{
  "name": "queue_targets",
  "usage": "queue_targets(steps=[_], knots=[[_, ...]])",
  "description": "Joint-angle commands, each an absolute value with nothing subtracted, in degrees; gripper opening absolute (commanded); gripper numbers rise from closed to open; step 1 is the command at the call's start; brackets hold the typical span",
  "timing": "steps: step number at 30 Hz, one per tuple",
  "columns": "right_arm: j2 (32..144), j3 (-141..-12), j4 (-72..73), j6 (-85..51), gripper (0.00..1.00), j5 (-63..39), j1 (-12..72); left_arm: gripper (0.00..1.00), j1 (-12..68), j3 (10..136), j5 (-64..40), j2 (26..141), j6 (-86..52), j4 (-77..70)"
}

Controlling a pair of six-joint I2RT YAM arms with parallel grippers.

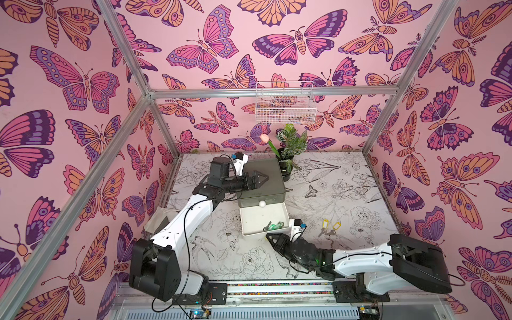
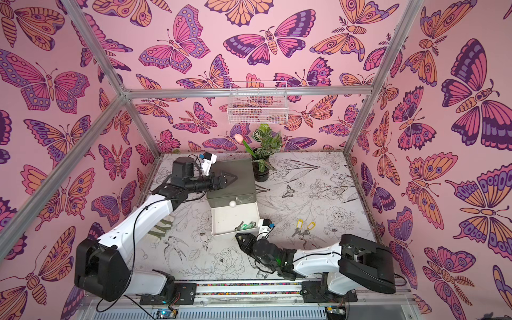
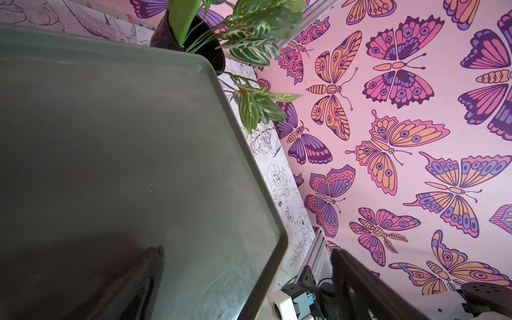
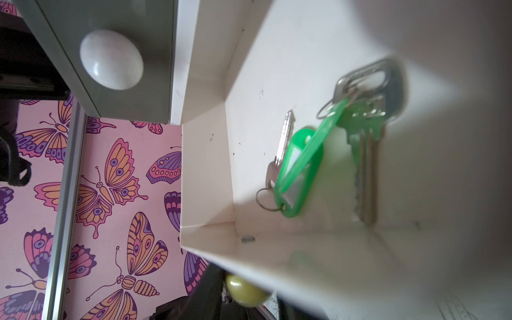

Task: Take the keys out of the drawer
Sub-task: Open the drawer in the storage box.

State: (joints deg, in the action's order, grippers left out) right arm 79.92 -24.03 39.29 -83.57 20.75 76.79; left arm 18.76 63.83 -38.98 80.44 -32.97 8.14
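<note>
On the counter (image 1: 346, 199), right of the open drawer (image 1: 249, 221), two yellow-tagged keys (image 1: 329, 225) lay out already. The green-tagged keys (image 4: 302, 169) were not yet out, lying near its front wall. Wide open and empty, the left claw (image 1: 263, 177) hung over the cabinet (image 1: 273, 191). At the drawer front sat the right claw (image 1: 273, 238); it had the knob in its grip. Roughly midway, I judged.

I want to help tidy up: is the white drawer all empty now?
No, the keys with green tags lie inside the drawer, near its front wall.
</note>
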Motion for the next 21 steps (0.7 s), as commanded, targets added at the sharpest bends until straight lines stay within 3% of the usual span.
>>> queue_targets(steps=[1, 16, 21], knots=[[77.6, -24.1, 36.1, -82.8, 0.28, 21.7, 78.5, 1.00, 18.4, 59.5, -36.3, 83.3, -32.9, 18.6], [70.2, -29.8, 21.4, -76.4, 0.28, 23.5, 80.2, 1.00, 18.6, 59.4, -35.8, 81.5, -33.8, 18.7], [72.1, -28.7, 23.2, -76.7, 0.28, 23.4, 80.2, 0.99, 18.6, 58.8, -35.8, 81.6, -33.4, 18.7]])
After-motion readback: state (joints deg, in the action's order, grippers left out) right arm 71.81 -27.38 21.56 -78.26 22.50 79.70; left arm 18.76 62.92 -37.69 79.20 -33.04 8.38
